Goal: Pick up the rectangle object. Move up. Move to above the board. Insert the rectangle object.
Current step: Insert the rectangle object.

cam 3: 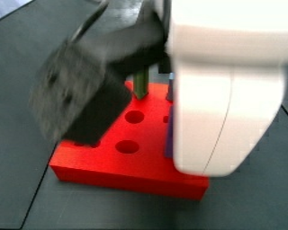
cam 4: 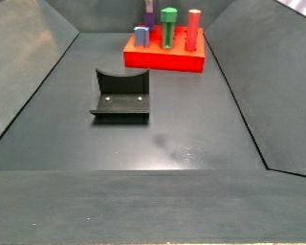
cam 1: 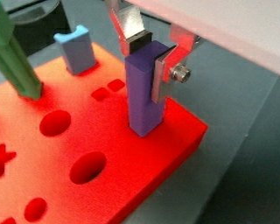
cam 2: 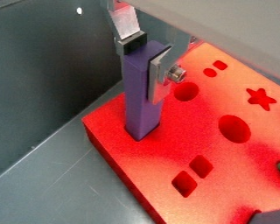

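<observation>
While the board (cam 1: 130, 166) occupies most of both wrist views as a red-orange slab with darker cut-outs, the finding that matters sits at one of its corners. The rectangle object (cam 1: 146, 92) stands upright there, its long axis vertical, its foot already in a slot near the board's edge; how deep it is seated cannot be told. In a side view the board (cam 4: 163, 59) lies at the far end of the floor, well apart from the fixture (cam 4: 120, 96), and the rectangle object shows there as an upright purple column.

The gripper (cam 1: 154, 54) is directly above and around the top of the bar. Its silver fingers (cam 2: 160, 63) stand narrowly set, one plate on each flat side, apparently in contact; the bar's upper end lies between the pads, in line with the finger axis. A pale blue block (cam 1: 74, 48) and a green-topped prism (cam 1: 14, 52) stand in neighbouring slots, clear of the fingers.

Judgement: insertion has begun, though how far it has gone stays open. Any coming motion turns on the vertical axis alone, pressing down before letting go and lifting straight up.
</observation>
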Motion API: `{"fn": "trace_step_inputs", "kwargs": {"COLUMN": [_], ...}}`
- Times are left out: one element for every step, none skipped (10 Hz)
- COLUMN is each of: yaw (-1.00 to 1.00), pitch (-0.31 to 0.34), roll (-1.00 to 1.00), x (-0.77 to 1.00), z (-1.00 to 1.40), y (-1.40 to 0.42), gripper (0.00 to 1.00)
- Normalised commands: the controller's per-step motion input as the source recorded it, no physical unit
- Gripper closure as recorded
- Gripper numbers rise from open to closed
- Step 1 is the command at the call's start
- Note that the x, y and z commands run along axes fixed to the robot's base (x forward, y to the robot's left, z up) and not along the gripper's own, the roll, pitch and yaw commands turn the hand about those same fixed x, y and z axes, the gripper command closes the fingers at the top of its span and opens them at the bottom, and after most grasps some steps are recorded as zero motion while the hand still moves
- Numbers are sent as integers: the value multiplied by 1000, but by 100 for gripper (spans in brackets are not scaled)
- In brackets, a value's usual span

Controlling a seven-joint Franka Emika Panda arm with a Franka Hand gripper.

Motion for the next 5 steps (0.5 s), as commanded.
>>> {"fn": "trace_step_inputs", "kwargs": {"yaw": [97,0,0,-26,0], "pitch": [0,26,66,71,4], "roll": [9,14,71,87,3], "x": [0,0,89,94,40], "z": [-254,-409,-429,-406,-309], "y": [0,0,0,0,0], "gripper": [100,100,100,100,100]}}
